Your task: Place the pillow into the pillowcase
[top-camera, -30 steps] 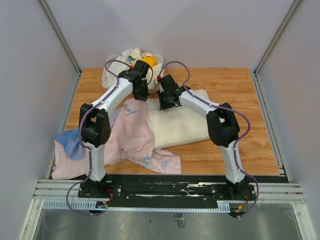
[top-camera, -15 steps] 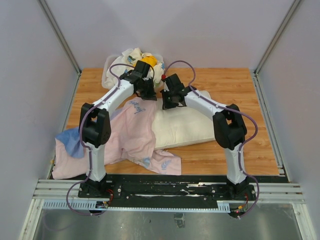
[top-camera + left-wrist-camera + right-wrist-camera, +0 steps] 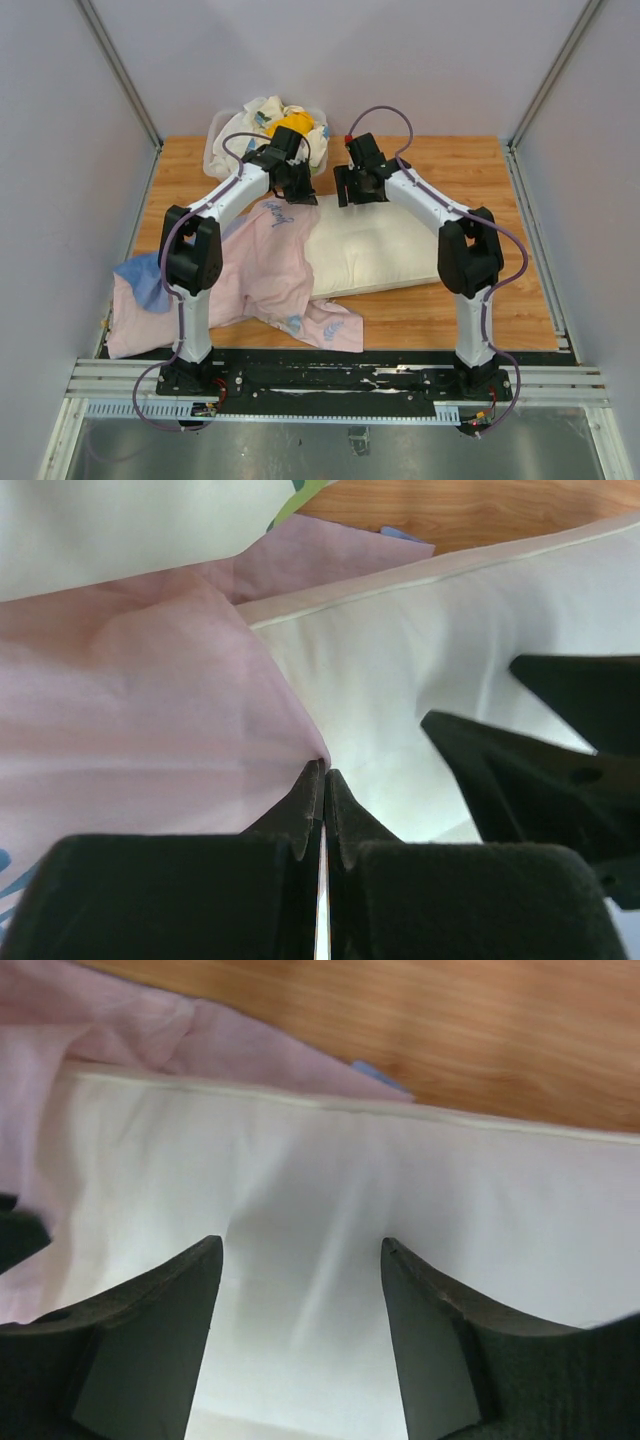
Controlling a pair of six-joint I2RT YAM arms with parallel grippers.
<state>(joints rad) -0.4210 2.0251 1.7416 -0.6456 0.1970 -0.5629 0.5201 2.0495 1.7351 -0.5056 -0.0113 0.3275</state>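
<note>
The cream-white pillow (image 3: 385, 250) lies flat mid-table. Its left end sits under the pale pink pillowcase (image 3: 255, 275), which spreads to the front left with a blue fold (image 3: 145, 282) showing. My left gripper (image 3: 300, 192) is shut on the pillowcase's far edge and holds it up beside the pillow's back left corner. In the left wrist view the closed tips (image 3: 323, 772) pinch the pink cloth (image 3: 130, 700) next to the pillow (image 3: 400, 660). My right gripper (image 3: 360, 193) hovers open over the pillow's back edge. Only bare pillow (image 3: 330, 1180) shows between its fingers (image 3: 300, 1250).
A clear bin (image 3: 215, 150) with white floral cloths and a yellow cloth (image 3: 292, 124) stands at the back, just behind my left gripper. Grey walls close in the wooden table (image 3: 500, 290) on three sides. Bare wood lies right of the pillow.
My right gripper has opened, let go of the pillow and moved back and to the right. My left gripper has carried the pillowcase edge to the right.
</note>
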